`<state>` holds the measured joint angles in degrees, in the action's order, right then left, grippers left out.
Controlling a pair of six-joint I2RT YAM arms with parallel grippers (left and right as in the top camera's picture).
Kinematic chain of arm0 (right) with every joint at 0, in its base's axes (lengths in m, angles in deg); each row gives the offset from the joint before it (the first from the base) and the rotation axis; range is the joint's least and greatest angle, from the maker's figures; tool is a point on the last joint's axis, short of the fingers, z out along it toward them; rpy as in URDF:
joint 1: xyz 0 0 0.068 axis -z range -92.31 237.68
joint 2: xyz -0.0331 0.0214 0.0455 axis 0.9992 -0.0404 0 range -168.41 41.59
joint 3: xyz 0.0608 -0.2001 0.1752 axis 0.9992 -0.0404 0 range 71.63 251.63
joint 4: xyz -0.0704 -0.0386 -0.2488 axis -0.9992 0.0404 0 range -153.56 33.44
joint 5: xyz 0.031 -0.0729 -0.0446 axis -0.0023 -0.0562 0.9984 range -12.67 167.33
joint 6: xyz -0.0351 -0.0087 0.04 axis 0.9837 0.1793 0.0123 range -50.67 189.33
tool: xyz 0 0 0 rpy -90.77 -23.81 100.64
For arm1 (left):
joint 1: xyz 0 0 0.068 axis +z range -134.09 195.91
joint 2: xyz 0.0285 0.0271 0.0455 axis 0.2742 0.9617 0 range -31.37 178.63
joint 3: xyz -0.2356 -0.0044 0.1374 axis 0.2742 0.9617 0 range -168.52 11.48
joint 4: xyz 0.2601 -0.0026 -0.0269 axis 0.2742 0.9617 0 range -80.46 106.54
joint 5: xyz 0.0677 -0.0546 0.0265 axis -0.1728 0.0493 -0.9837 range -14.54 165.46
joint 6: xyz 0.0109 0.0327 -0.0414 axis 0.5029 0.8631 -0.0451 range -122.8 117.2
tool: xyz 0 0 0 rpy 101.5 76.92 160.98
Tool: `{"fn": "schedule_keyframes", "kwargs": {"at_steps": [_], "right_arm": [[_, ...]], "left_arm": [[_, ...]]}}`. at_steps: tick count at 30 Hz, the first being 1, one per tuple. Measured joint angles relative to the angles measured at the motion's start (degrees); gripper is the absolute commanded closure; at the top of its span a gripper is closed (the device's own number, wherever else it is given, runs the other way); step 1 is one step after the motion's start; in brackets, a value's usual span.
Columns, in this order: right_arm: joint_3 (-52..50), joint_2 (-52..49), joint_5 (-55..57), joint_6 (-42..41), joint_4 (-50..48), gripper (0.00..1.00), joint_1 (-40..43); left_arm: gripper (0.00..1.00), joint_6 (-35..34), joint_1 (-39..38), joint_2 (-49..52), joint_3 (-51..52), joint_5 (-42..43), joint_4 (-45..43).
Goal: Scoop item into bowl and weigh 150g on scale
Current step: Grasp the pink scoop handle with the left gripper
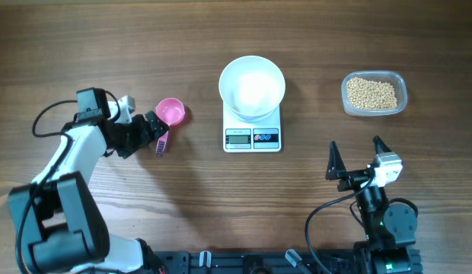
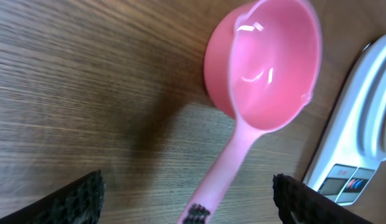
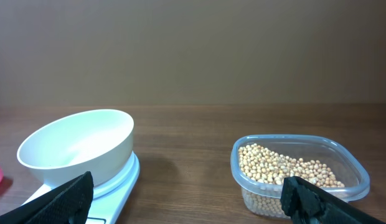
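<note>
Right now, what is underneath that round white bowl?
A small flat white kitchen scale, its grey display and dark buttons showing. The round white bowl hides most of its top.

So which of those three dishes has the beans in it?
The clear plastic tub on the right: it holds the beans, while the white bowl on the scale and the pink scoop are empty.

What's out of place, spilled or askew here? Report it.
Nothing stands out: the bowl sits upright on the scale, the beans are all inside their tub with none spilled, and the pink scoop lies empty on the table.
</note>
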<state>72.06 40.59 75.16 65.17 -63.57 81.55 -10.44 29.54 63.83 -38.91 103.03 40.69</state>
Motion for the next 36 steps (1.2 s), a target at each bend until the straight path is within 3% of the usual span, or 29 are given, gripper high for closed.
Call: {"fn": "schedule_keyframes", "kwargs": {"at_steps": [6,25,33,36], "right_arm": [[0.0,0.0,0.0,0.0,0.0,0.00,0.0],[0.0,0.0,0.0,0.0,0.0,0.00,0.0],[0.0,0.0,0.0,0.0,0.0,0.00,0.0],[0.0,0.0,0.0,0.0,0.0,0.00,0.0]], "left_arm": [[0.27,3.7,0.1,4.7,-0.7,5.7,-1.3],[0.47,5.2,0.4,9.6,-1.5,13.8,-5.0],[0.66,5.4,0.4,10.3,-1.4,13.9,-5.1],[0.68,5.3,0.4,10.4,-1.4,13.9,-5.2]]}}
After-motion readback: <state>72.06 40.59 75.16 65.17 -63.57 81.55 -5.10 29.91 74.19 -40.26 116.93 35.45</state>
